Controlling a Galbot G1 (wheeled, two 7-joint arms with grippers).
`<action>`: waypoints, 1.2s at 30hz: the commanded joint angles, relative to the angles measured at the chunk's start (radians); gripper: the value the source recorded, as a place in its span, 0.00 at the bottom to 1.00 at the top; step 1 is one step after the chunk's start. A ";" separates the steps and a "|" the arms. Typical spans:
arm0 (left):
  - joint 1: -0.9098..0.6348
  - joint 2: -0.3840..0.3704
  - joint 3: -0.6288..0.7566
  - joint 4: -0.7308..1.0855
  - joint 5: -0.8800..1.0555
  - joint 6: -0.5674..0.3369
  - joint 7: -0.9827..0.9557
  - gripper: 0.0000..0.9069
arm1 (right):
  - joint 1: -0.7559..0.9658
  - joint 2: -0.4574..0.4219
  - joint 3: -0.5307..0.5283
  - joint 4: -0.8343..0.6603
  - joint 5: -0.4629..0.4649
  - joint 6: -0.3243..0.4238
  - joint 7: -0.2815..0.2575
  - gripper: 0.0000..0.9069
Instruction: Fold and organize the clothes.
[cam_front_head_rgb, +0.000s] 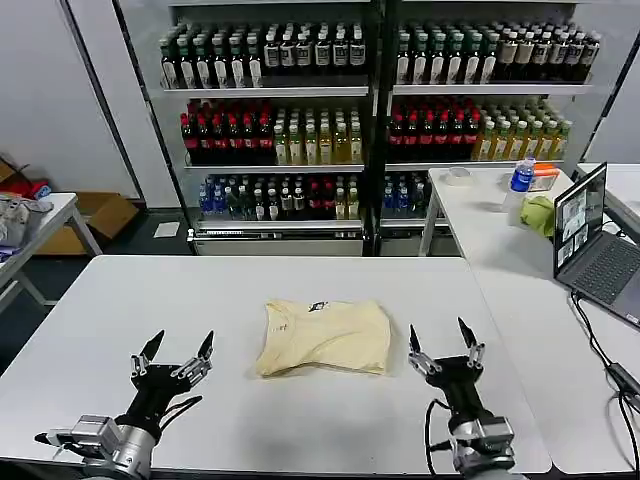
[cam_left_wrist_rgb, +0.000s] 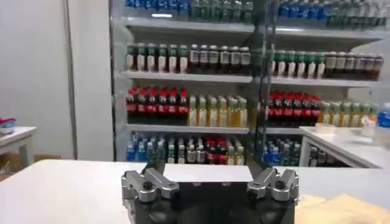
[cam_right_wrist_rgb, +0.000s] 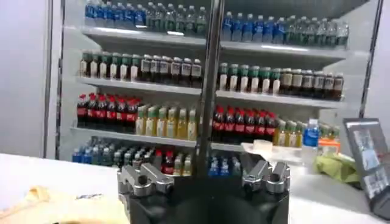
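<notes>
The clothes, one cream T-shirt (cam_front_head_rgb: 324, 337), lie folded into a compact rectangle at the middle of the white table (cam_front_head_rgb: 150, 300), a small dark label showing near its far edge. My left gripper (cam_front_head_rgb: 178, 352) hovers open near the table's front, left of the shirt, fingers pointing up and away. On the other side my right gripper (cam_front_head_rgb: 440, 341) is open too, just right of the shirt. Neither touches the fabric. A corner of the shirt (cam_left_wrist_rgb: 341, 210) shows in the left wrist view and its edge (cam_right_wrist_rgb: 55, 207) in the right wrist view.
A second white table (cam_front_head_rgb: 520, 250) stands at the right with a laptop (cam_front_head_rgb: 590, 240), a water bottle (cam_front_head_rgb: 520, 180) and a yellow-green cloth (cam_front_head_rgb: 540, 213). Shelves of bottled drinks (cam_front_head_rgb: 370, 110) fill the back. A small table (cam_front_head_rgb: 30, 225) stands far left.
</notes>
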 joint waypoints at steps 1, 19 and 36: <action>0.006 0.003 0.010 -0.005 0.028 -0.004 0.019 1.00 | -0.114 0.002 0.055 0.083 -0.051 0.036 -0.011 1.00; -0.002 0.005 0.008 0.007 0.027 -0.004 0.029 1.00 | -0.113 0.005 0.062 0.092 -0.094 0.054 0.028 1.00; -0.012 0.007 0.009 0.022 0.029 -0.008 0.039 1.00 | -0.090 -0.001 0.072 0.083 -0.098 0.040 0.018 1.00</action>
